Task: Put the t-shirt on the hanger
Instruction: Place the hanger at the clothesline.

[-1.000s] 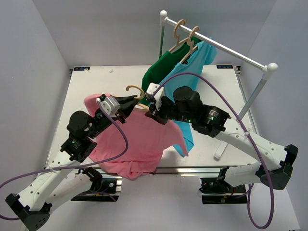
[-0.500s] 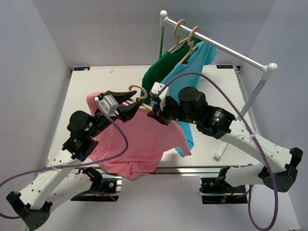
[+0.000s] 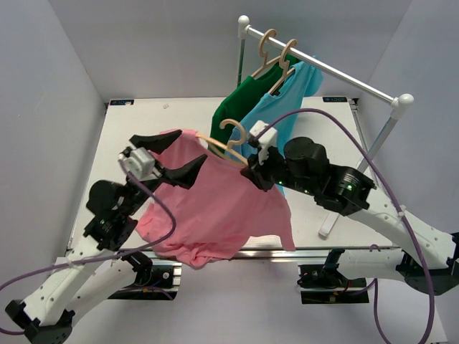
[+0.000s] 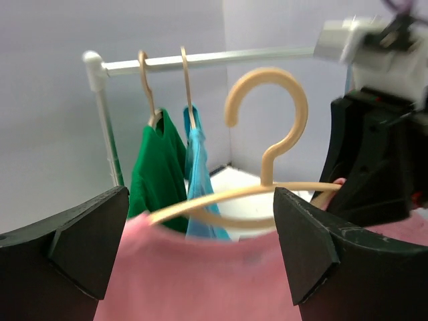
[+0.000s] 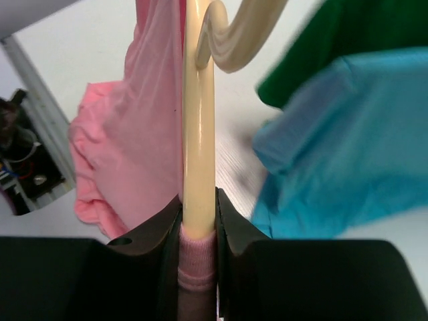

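**Right gripper (image 3: 255,170) pinched on hanger (image 3: 222,148); left gripper (image 3: 192,145) gaping**

Right claw: both fingers closed tight on one end of the pale wooden hanger. Wrist view shows the hanger (image 5: 198,134) running straight up out of the right gripper (image 5: 198,221), with a fold of pink cloth caught in the pinch below the wood. Hanger is held up off the table (image 3: 143,118), hook uppermost and curling over to the side.

Left claw: jaws spread wide, gripping nothing. From above, one finger sits over the shirt's far shoulder and the other over its chest. Cannot tell whether either one touches the cloth. In the left wrist view, the left gripper (image 4: 200,200) frames the hanger (image 4: 268,167) head-on, with the hook standing upright and the curved arm crossing between the two dark fingers.

T-shirt (image 3: 222,208): pink, draped from the hanger. The collar sits around the neck of the hanger, and the t-shirt (image 4: 200,281) fills the lower part of the left wrist view below the wooden arm. The body hangs down and forward, and its bunched hem reaches the near edge of the table. Seen edge-on from the right wrist, the t-shirt (image 5: 154,134) hangs left of the wood.

Behind: white rail (image 3: 323,64) on the table's far right. It carries a green shirt (image 3: 237,100) and a teal-blue shirt (image 3: 301,82), each on its own hanger. The lower end of the blue one hangs just beside the right arm.
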Action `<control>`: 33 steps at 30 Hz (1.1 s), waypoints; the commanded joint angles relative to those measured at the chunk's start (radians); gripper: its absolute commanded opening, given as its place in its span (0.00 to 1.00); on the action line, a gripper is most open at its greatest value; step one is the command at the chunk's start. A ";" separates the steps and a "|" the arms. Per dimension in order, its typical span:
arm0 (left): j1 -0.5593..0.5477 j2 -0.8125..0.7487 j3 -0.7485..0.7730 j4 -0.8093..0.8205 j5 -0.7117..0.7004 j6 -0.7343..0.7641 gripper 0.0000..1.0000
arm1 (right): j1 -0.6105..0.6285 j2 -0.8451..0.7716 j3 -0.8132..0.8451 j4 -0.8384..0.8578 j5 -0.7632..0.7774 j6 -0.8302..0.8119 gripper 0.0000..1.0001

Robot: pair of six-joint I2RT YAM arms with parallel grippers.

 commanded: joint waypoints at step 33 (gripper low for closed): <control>0.001 0.063 0.051 -0.074 -0.280 -0.115 0.98 | 0.001 -0.224 0.312 -0.639 0.820 0.406 0.00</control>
